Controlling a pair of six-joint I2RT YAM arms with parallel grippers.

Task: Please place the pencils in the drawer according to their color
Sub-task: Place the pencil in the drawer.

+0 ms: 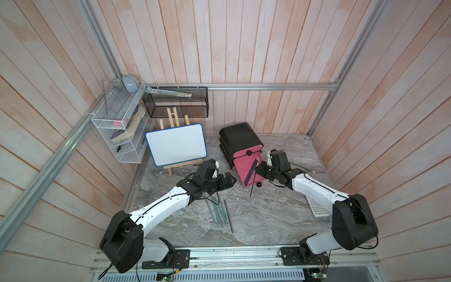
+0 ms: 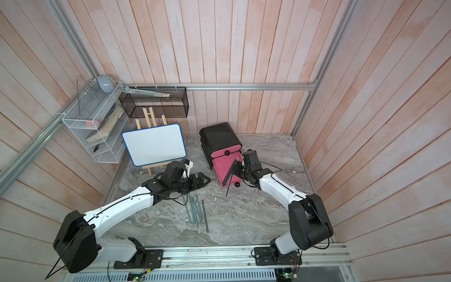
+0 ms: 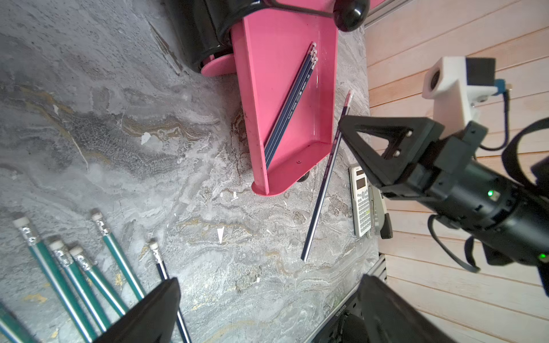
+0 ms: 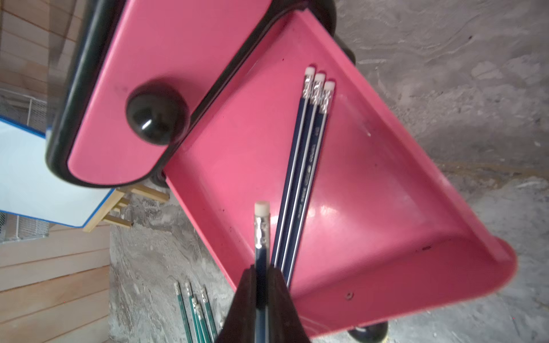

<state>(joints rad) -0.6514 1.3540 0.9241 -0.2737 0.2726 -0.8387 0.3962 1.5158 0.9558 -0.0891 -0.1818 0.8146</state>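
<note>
The right gripper (image 4: 261, 274) pinches one dark pencil (image 4: 261, 234) beside the pulled-out pink drawer (image 4: 386, 208) — three dark pencils (image 4: 303, 166) lie inside. The left gripper (image 3: 269, 285) gapes empty over teal pencils (image 3: 123, 265) on the table (image 3: 208, 208).

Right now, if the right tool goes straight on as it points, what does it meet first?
Probably the open pink drawer: its floor beside the three dark pencils. The held pencil in the right tool may touch first; depth unclear.
</note>
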